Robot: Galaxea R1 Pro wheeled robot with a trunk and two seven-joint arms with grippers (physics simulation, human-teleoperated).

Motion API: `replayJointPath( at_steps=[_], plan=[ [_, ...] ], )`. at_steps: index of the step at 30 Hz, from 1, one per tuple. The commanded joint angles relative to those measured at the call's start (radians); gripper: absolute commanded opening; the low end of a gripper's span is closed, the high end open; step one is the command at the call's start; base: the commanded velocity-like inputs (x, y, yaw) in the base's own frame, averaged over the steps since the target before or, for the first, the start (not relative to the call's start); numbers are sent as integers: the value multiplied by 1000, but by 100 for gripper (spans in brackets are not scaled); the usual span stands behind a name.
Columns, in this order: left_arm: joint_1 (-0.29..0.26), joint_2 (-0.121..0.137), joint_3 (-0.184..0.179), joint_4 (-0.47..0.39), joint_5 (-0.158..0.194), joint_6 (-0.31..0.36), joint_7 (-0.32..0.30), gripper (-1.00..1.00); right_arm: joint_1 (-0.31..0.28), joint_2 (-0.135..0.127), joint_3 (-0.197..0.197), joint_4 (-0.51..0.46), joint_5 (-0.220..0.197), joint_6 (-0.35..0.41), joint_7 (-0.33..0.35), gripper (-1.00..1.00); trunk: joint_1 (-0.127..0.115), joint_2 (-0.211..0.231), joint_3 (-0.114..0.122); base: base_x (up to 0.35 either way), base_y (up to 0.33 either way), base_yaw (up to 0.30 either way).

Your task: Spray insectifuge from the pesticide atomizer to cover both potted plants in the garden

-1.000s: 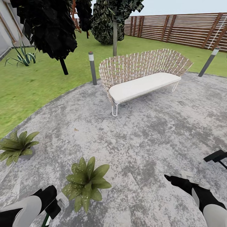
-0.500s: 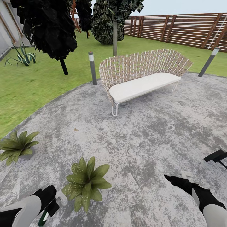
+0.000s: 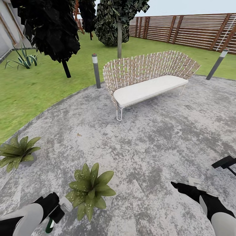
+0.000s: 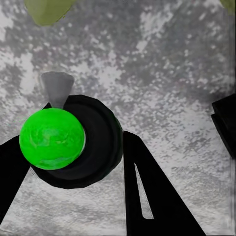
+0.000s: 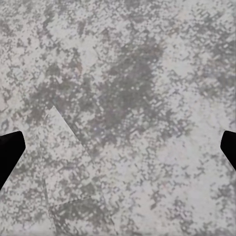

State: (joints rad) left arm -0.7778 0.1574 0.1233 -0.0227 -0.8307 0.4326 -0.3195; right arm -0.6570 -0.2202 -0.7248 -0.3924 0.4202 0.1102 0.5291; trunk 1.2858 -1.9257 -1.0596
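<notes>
outdoors, on mottled grey paving (image 3: 157,141), left claw (image 3: 54,213) pinches the pesticide atomizer (image 3: 49,225); right claw (image 5: 118,147) spread.

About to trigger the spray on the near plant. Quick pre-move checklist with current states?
1. Pesticide atomizer held in left tool: ok, in the left wrist view the fingers bracket its green body.
2. Nozzle aimed at near potted plant: cannot tell; the pale nozzle head sits beside the leaves, direction unclear.
3. Near plant's coverage: not ok yet judging by scattered white specks on some leaves only.
4. Far potted plant: not ok, only some specks visible, off to the left.
5. Right tool out of the way: ok, open over bare paving.
6. Bench distant from spray: ok.
</notes>
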Motion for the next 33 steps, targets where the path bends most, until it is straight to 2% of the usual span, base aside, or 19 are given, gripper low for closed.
replayJointPath(
  at_steps=[1,3,6,7,8,9,16,18,19,22,33],
  plan=[
    [0,-1,7,-2,-10,5,-12,-100,-1,1,-8,-2,5,6,8,100,0,0,-1,0,0,0],
    [0,-2,7,-1,-10,6,-53,-100,0,1,-8,-2,5,6,8,100,0,0,-1,0,0,0],
    [0,-3,5,-2,-11,6,-190,-100,0,1,-8,-2,5,6,8,100,0,0,-1,0,0,0],
    [0,-3,5,-3,-11,6,-216,-100,0,1,-8,-2,5,6,8,100,0,0,-1,0,0,0],
    [0,-6,5,-3,-11,6,-233,-100,0,1,-8,-2,5,6,8,100,0,0,-1,0,0,0],
    [0,-22,4,-2,-12,6,-253,-100,-1,1,-8,-2,5,6,8,100,0,0,-1,0,0,0],
    [0,-38,4,-4,-13,4,-254,-100,0,1,-8,-2,5,6,8,100,0,0,-1,0,0,0],
    [0,-63,4,-6,-12,3,-252,-100,-1,1,-8,-2,5,6,8,100,0,0,-1,0,0,0],
    [0,-85,3,-11,-12,5,-250,-100,0,1,-8,-2,5,6,8,100,0,0,-1,0,0,0],
    [0,-110,4,-22,-12,7,-241,-100,0,1,-8,-2,5,6,8,100,0,0,-1,0,0,0],
    [0,-132,5,-20,-11,7,-233,-100,0,1,-8,-2,5,6,8,100,0,0,-2,0,0,40]
  ],
)
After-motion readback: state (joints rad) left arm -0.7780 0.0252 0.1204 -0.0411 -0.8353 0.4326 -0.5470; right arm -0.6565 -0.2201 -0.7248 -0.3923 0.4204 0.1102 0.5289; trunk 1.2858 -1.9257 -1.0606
